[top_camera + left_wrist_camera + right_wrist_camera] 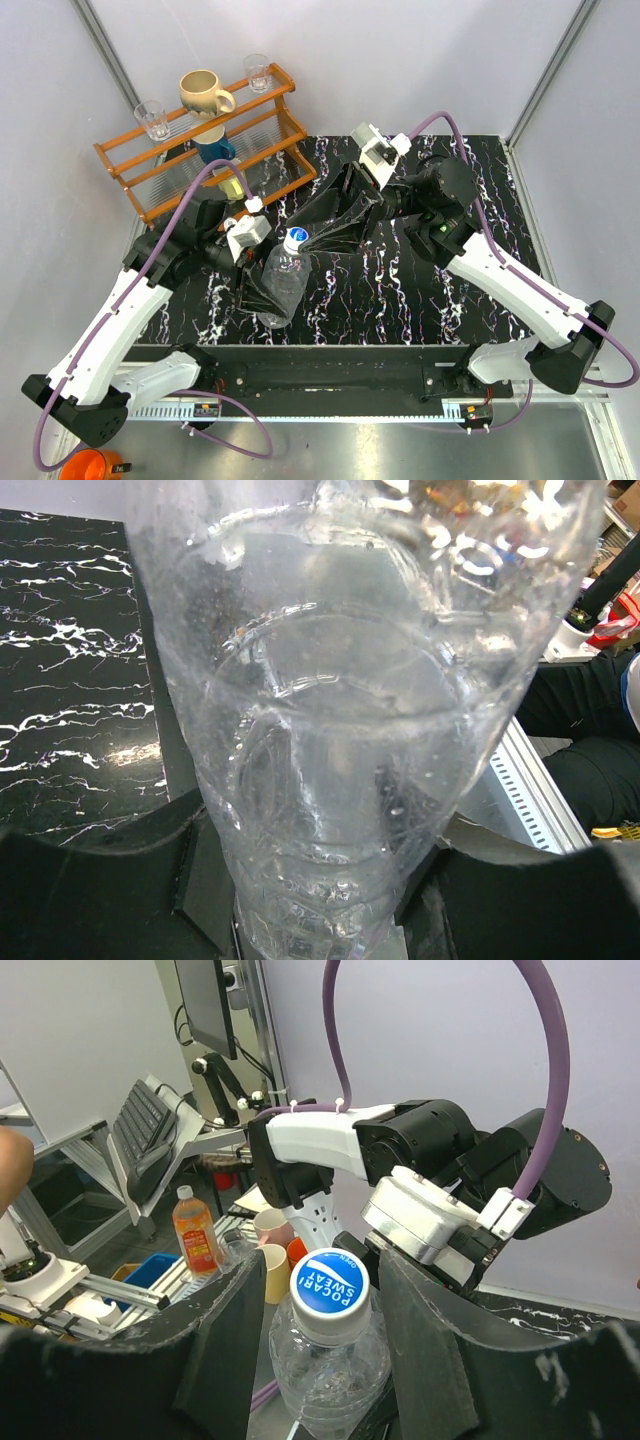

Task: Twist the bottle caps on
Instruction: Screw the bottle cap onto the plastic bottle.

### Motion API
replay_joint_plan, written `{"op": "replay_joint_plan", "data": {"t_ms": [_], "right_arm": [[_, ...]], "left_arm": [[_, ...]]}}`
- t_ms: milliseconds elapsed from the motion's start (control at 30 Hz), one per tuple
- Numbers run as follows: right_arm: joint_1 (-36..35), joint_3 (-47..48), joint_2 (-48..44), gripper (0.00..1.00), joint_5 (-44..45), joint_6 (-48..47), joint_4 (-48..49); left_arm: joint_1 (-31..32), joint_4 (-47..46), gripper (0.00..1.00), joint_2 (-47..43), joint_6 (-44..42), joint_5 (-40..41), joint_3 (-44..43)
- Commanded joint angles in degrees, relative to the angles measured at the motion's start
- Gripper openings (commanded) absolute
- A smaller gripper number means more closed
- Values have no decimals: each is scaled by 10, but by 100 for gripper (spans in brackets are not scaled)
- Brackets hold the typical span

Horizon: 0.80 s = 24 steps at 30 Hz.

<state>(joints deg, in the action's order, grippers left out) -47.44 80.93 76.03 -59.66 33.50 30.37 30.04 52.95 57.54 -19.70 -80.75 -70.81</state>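
A wooden rack [130, 165] with a cream mug [203, 95] and two drinking glasses [152, 120] stands at the far left corner of the black marbled table [400, 300]. Just in front of it, the left jaws are clamped on the ribbed body of a clear bottle [283, 285] [330, 730] [325, 1370]. They hold it tilted over the table's left-centre, and whether its base touches the surface cannot be told. A cap [297, 237] [329, 1282], white-rimmed with a blue printed top, sits on the bottle's neck. From the right, the right jaws straddle the cap. They are spread, with a thin gap on each side in the right wrist view, and grip nothing.
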Motion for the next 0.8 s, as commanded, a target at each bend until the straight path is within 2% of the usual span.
{"op": "replay_joint_plan", "data": {"t_ms": [0,367,600,767], "right_arm": [[5,-1,1,57,-1,13,20],[5,6,16,57,-7,22,0],[5,-5,10,42,-5,27,14],[5,-16,8,22,2,28,14]], "left_arm": [[-1,-19,0,-3,-20,2,-21],[-1,-20,0,-5,-21,3,-24],[-1,-19,0,-5,-22,8,-24],[0,-18,0,-3,-24,16,-27]]}}
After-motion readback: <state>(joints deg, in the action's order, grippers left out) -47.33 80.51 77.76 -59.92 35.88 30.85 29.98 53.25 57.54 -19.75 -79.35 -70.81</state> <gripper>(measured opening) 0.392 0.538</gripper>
